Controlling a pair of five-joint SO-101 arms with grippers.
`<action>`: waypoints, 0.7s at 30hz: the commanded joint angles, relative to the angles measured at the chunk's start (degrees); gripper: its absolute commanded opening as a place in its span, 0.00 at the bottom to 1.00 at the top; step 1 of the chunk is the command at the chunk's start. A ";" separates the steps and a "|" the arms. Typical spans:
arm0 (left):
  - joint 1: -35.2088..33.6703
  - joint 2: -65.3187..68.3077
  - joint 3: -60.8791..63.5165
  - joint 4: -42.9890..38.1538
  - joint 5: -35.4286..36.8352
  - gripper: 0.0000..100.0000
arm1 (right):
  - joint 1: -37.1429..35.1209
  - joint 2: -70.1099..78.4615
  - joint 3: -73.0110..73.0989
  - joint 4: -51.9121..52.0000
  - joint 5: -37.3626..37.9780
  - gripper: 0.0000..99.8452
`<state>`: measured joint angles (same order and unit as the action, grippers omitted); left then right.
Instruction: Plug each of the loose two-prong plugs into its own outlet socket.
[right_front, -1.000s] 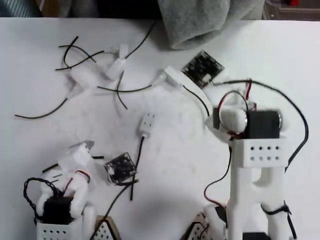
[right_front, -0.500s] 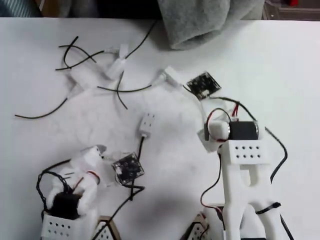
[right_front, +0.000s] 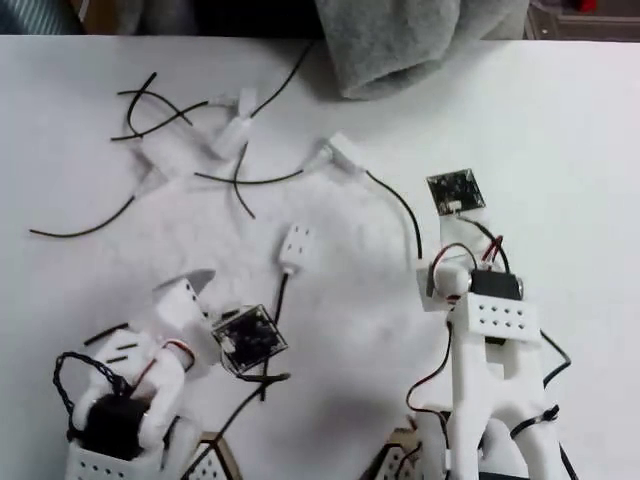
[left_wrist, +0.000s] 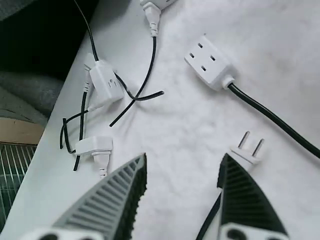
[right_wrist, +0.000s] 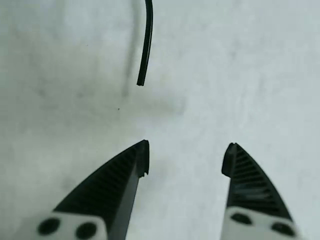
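In the left wrist view my left gripper (left_wrist: 182, 172) stands open just above the table. A loose two-prong plug (left_wrist: 247, 149) lies by one fingertip, its prongs pointing at a white outlet socket (left_wrist: 207, 62) on a black cord. That socket (right_front: 295, 245) lies mid-table in the high view, with the left gripper (right_front: 212, 312) near it toward the front. Three more white sockets, with plugs (left_wrist: 94, 147) (left_wrist: 150, 7) in or by them, lie farther off. My right gripper (right_wrist: 185, 157) is open over bare table, and a cut cord end (right_wrist: 142, 80) lies ahead of it.
Loose black cords (right_front: 150, 105) tangle at the back left with two white sockets (right_front: 235, 130). Another socket (right_front: 345, 155) trails a cord toward the right arm (right_front: 490, 320). Grey cloth (right_front: 400, 40) lies over the back edge.
The right arm has come down toward the table and shifted a little sideways. The left arm has shifted slightly forward and to the right, toward the mid-table socket.
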<state>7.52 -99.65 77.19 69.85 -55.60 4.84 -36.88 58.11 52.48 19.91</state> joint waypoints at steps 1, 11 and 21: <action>-0.31 11.56 -10.46 -1.76 -1.23 0.23 | 0.48 -1.54 2.20 -5.32 -0.53 0.23; -0.84 55.69 -35.52 12.75 -14.59 0.23 | 0.40 -1.45 4.66 -8.22 -0.53 0.23; 0.13 77.85 -40.09 5.01 -21.01 0.23 | 0.40 -1.45 4.84 -9.27 -0.53 0.23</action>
<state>6.46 -25.63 39.82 78.55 -75.74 4.75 -36.79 63.21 45.01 19.74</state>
